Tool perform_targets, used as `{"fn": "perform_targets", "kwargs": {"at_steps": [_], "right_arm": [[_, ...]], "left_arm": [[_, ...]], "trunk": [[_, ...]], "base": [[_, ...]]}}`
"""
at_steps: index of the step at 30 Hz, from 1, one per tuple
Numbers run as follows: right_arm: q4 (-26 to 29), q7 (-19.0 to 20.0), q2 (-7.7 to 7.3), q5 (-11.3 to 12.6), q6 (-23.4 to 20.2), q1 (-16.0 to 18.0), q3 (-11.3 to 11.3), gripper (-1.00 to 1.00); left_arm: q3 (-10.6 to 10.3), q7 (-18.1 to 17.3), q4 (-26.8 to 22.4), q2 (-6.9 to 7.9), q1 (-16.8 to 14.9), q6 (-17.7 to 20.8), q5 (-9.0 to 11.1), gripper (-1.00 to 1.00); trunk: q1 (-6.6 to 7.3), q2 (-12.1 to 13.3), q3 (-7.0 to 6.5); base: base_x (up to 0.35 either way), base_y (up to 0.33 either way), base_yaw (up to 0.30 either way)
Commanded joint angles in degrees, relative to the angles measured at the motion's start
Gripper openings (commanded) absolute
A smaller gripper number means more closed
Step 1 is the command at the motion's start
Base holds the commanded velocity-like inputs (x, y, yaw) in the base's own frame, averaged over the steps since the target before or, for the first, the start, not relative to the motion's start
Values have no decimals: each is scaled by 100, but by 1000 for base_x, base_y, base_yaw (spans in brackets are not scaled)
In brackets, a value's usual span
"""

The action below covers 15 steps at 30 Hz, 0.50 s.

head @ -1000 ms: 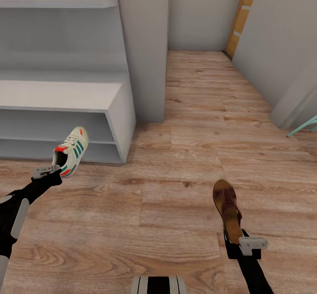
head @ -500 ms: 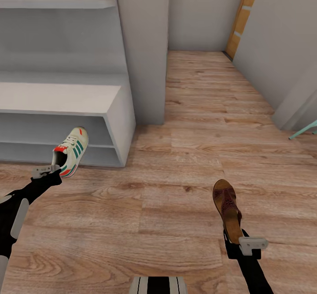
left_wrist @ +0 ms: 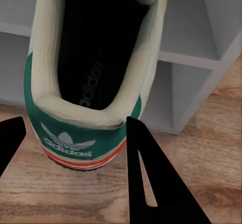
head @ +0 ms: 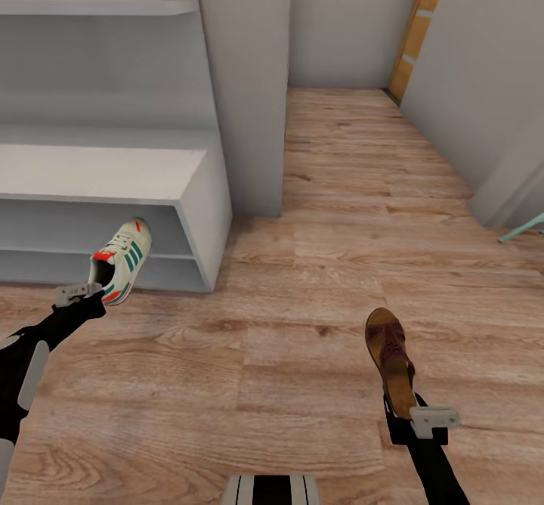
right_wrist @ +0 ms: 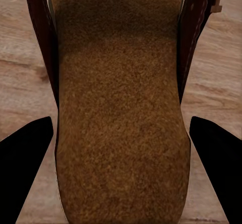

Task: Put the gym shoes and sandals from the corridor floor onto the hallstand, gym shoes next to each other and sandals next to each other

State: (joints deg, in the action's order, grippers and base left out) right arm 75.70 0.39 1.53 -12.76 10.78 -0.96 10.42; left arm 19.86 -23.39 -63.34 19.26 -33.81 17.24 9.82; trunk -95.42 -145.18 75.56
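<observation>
Two items in hand, none racked: your left gripper (head: 89,291) clamps the cream-white, green-striped gym shoe (head: 121,260) before the pale grey hallstand (head: 98,172); your right gripper (head: 414,413) clasps the dark brown leather sandal (head: 389,357) above the wood-plank corridor floor (head: 302,323).

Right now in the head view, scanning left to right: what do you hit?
Left gripper → gym shoe it holds by the heel, in front of the hallstand → grey wall pillar → sandal → right gripper gripping the sandal's heel end → teal leg at the right edge.
</observation>
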Motion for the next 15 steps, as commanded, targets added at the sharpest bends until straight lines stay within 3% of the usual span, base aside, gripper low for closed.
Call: {"fn": "perform_targets", "kwargs": {"at_steps": [1,15], "right_arm": [[4,6,6,-54,12,0,13,-100],[7,13,5,-51,19,-2,20,-100]], "left_arm": [[11,-17,-3,-1,-3,53,60,-100],[24,-24,-3,-1,-3,45,61,-100]], "trunk": [[-1,-1,3],[-1,-1,3]], "base": [[157,0,0],[45,0,0]]}}
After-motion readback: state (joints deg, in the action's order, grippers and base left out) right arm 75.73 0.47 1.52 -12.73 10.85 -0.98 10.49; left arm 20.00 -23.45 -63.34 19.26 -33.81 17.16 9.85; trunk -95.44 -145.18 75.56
